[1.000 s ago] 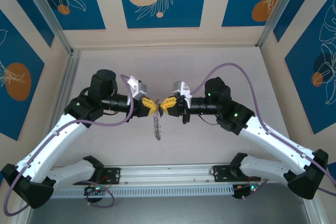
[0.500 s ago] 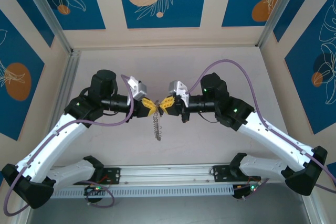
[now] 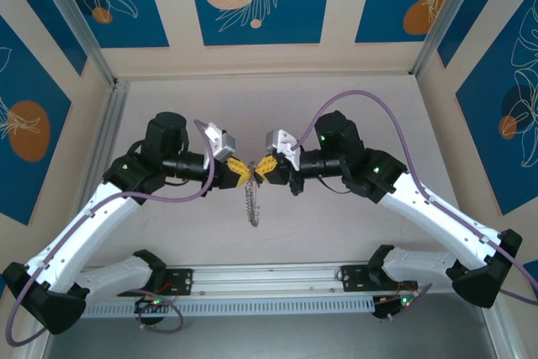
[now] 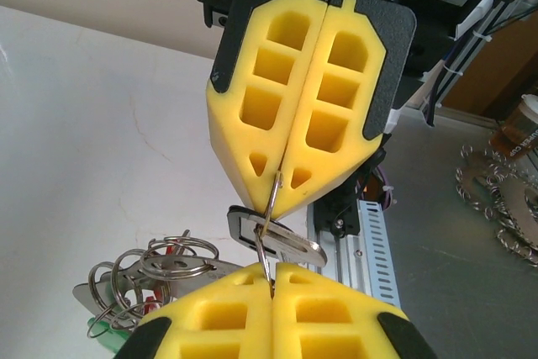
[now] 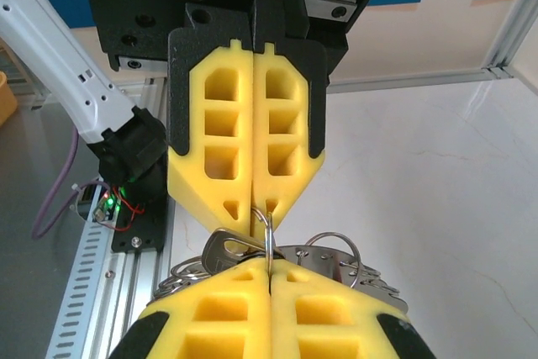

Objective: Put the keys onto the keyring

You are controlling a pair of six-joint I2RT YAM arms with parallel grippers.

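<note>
Grippers meet nose to nose right at the keyring [image 3: 250,203]. The left gripper [image 3: 241,171] is squeezed tight on the thin loop of the keyring from one side. The right gripper [image 3: 264,167] is squeezed tight on the same loop from the other side. The wire runs straight across the small gap between their yellow tips. Below the loop, the silvery pieces hang down in a bunch, up off the table [image 3: 336,233].

The keys [image 4: 290,247] sit just beside the loop, in that same small gap. One has a black head [image 4: 244,226] and the other is plain silver. They touch the wire, but I cannot tell if the wire goes through their holes yet.

I think the step now is sliding the keys onto the keyring. The next move needs to be small and slow. One gripper should hold the loop firm while the other works the keys along the wire. The wire is thin and may slip. The keys are tiny, so they could drop away from the keyring.
</note>
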